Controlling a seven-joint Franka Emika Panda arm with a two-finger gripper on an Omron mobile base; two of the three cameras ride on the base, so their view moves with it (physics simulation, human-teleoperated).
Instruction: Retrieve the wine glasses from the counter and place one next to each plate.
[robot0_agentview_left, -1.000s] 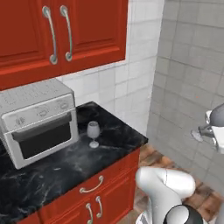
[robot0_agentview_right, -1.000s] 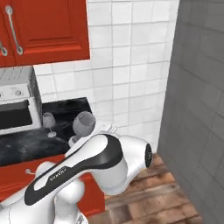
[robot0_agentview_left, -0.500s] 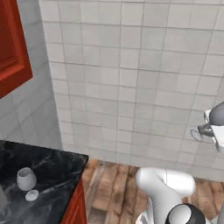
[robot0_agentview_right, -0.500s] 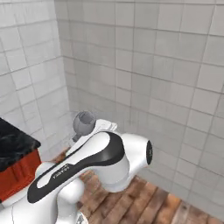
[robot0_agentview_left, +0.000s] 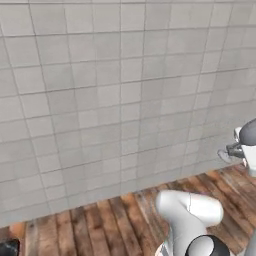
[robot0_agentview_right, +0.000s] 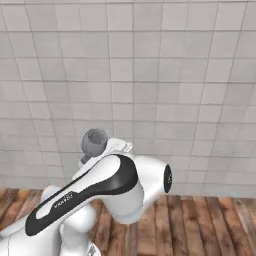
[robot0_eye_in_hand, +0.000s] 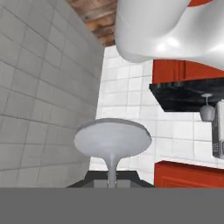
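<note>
**Glass held by the stem, second glass on the counter**

The gripper (robot0_eye_in_hand: 112, 183) has its fingers closed on the stem of a wine glass (robot0_eye_in_hand: 112, 139). In the hand view the round flat foot of this glass faces the camera, with the thin stem running down from it to the two dark tips at the bottom. The view is rolled upside down: wooden floor (robot0_eye_in_hand: 97, 15) shows at the top and the cabinets hang inverted.

In the right base view the held glass (robot0_agentview_right: 94, 141) shows as a grey rounded bowl just above the white arm (robot0_agentview_right: 107, 187), next to the hand, in front of a grey tiled wall (robot0_agentview_right: 150, 75). In the left base view the gripper (robot0_agentview_left: 231, 151) sits at the right edge, with a small pale part of the glass (robot0_agentview_left: 224, 156) just left of it; how the fingers sit there is too small to tell.

The second glass (robot0_eye_in_hand: 207, 110) appears at the right of the hand view, standing on the black counter (robot0_eye_in_hand: 183, 96) over red cabinets (robot0_eye_in_hand: 188, 70). It is just beside a grey appliance (robot0_eye_in_hand: 218, 129) cut off by the right edge. This glass is well apart from the held one.

Both base views face the tiled wall, with plank floor (robot0_agentview_left: 100, 225) along the bottom. A dark corner (robot0_agentview_left: 9, 247) shows at the lower left of the left base view; what it belongs to cannot be told.
</note>
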